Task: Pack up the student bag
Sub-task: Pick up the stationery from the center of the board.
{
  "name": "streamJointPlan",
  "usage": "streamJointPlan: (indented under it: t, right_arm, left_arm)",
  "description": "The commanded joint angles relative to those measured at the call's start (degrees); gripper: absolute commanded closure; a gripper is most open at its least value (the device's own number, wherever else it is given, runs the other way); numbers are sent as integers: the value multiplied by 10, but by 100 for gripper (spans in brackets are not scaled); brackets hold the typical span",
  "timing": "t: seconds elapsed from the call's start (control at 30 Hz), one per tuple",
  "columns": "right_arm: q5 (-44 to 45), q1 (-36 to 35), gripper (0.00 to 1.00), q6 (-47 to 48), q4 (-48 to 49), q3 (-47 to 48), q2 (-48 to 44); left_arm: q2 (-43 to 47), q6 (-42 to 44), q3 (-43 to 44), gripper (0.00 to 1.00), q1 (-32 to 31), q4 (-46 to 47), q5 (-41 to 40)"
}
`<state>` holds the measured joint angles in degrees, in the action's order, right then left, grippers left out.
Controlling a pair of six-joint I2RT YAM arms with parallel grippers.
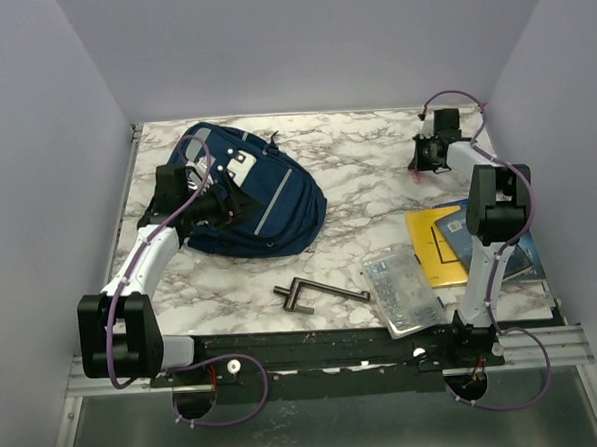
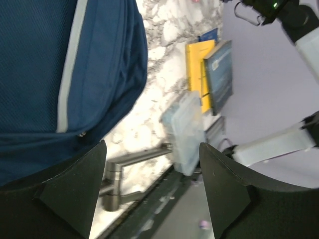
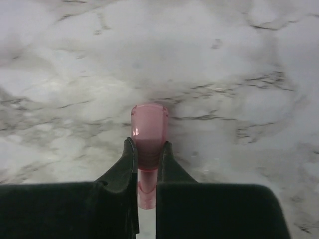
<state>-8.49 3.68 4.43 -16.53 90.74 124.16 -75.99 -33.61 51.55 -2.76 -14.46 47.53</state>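
From the top camera, the student bag (image 1: 252, 201) lies on its side at the rear left of the marble table (image 1: 356, 170). Its white patches carry marks too small to read. The left gripper (image 1: 199, 194) sits at the bag's left edge, against the fabric or just over it. The right gripper (image 1: 422, 162) is well apart from the bag at the rear right, with a pink translucent piece (image 1: 416, 178) at its tip. Near the front lie a dark metal tool (image 1: 317, 291), a clear plastic case (image 1: 402, 290), a yellow book (image 1: 432, 247) and a blue book (image 1: 505, 248); the print on the covers is illegible.

In the left wrist view, the left gripper (image 2: 152, 191) has its fingers (image 2: 75, 194) spread wide. The bag (image 2: 55, 64) fills the upper left, just beyond the left finger; contact cannot be judged. Through the gap show the tool (image 2: 124, 167) and the case (image 2: 184, 132).

In the right wrist view, the right gripper (image 3: 148, 157) pinches the pink piece (image 3: 149, 124) between nearly closed fingers, its far end at the table (image 3: 229, 69).
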Motion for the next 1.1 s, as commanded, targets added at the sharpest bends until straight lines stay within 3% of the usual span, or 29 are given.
streamJointPlan:
  t: [0.0,0.1,0.2,0.3,0.37,0.63,0.83,1.07]
  right_arm:
    - [-42,-75,100,-31,39,-25,-70]
    - [-93,-146,100,-90,60,-44,-114]
    - [-208,-225,100,-150,90,-59,-139]
    - [-339,-292,100,-242,194,-101,-159]
    - [-368,-337,100,-283,252,-130,-174]
    - [-386,-416,100,-275,268,-150,-200]
    - [-364,-434,100,-258,258,-153,-214]
    - [-362,-446,100,-237,243,-141,-216]
  left_arm:
    - [66,-186,-50,24,-5,91,43]
    - [112,-238,-64,22,-9,104,8]
    - [115,-244,-62,22,-9,105,-3]
    - [102,-248,-65,23,-11,105,2]
    - [106,-253,-78,23,-11,107,-6]
    - [175,-262,-112,32,-11,110,-86]
    - [138,-255,-101,43,-18,110,-68]
    - [111,-248,-96,44,-23,111,-66]
